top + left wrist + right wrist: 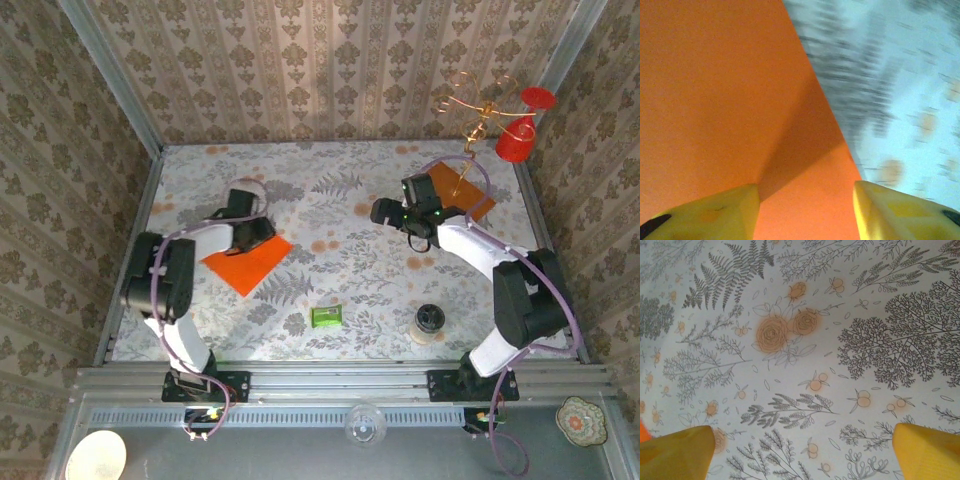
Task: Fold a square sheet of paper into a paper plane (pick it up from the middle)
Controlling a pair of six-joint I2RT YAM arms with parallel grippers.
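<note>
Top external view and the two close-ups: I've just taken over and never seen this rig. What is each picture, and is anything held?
The top external view looks down on the robot's left arm and right arm, bolted at the near edge of the table. The other two pictures come from cameras on their wrists; the yellow shapes at the bottom are each claw's own fingers. The left claw is open, close over the orange square sheet of paper, which lies flat. The right claw is open above bare patterned table. Nothing is held. Also on the table: a small green packet, a small round container and, far right, a brownish-orange board.
</note>
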